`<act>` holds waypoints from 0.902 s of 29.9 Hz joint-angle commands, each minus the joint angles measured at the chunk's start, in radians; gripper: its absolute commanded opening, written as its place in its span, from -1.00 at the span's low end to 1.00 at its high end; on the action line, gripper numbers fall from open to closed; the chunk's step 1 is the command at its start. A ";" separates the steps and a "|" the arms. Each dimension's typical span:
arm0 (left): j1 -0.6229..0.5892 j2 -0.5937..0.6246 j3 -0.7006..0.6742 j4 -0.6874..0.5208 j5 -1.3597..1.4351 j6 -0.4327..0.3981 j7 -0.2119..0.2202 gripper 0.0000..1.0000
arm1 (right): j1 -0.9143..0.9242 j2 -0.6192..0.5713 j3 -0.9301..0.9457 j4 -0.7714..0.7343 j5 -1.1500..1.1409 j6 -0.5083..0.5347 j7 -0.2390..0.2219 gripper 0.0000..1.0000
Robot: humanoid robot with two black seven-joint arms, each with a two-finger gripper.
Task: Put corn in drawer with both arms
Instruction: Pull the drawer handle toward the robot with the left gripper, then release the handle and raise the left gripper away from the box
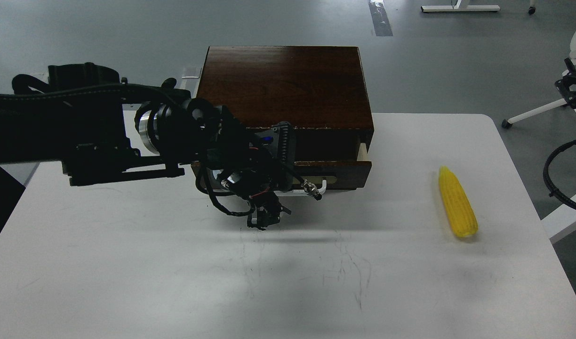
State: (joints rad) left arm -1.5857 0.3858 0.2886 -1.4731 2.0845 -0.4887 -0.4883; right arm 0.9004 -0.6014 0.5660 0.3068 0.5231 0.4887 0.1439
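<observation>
The yellow corn (457, 202) lies on the white table (175, 273) at the right, pointed end away from me. The dark brown box (283, 84) stands at the back middle. Its drawer (337, 170) is pulled out a short way, and a pale inner side (362, 151) shows at its right. My left gripper (277, 181) is at the left part of the drawer front, half open and hooked on the white bar handle (317, 187); most of the handle is hidden behind it. My right gripper is out of view.
A black cable loop (554, 176) shows at the right edge. A white stand with wheels (532, 113) is on the grey floor beyond the table's right corner. The corn lies near the table's right edge.
</observation>
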 commanded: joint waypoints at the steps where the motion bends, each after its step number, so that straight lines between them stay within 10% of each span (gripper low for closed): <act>1: -0.003 0.002 0.000 -0.022 0.000 0.000 0.000 -0.07 | 0.000 0.000 0.000 -0.002 0.000 0.000 0.000 1.00; 13: -0.002 0.018 -0.005 -0.056 0.000 0.000 0.000 -0.05 | 0.000 -0.001 0.000 -0.002 0.000 0.000 0.000 1.00; 18: -0.029 0.054 -0.038 -0.062 -0.018 0.000 0.000 0.20 | -0.003 -0.015 -0.006 -0.002 0.000 0.000 -0.001 1.00; 22: -0.030 0.093 -0.144 -0.052 -0.196 0.000 0.000 0.92 | -0.011 -0.015 -0.058 -0.003 -0.002 0.000 -0.003 1.00; 27: -0.023 0.169 -0.238 0.019 -0.639 0.000 0.000 0.95 | 0.002 -0.026 -0.161 -0.005 -0.006 0.000 -0.001 1.00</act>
State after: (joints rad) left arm -1.6132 0.5126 0.0928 -1.4957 1.6810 -0.4888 -0.4887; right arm 0.8913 -0.6191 0.4558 0.3037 0.5213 0.4887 0.1411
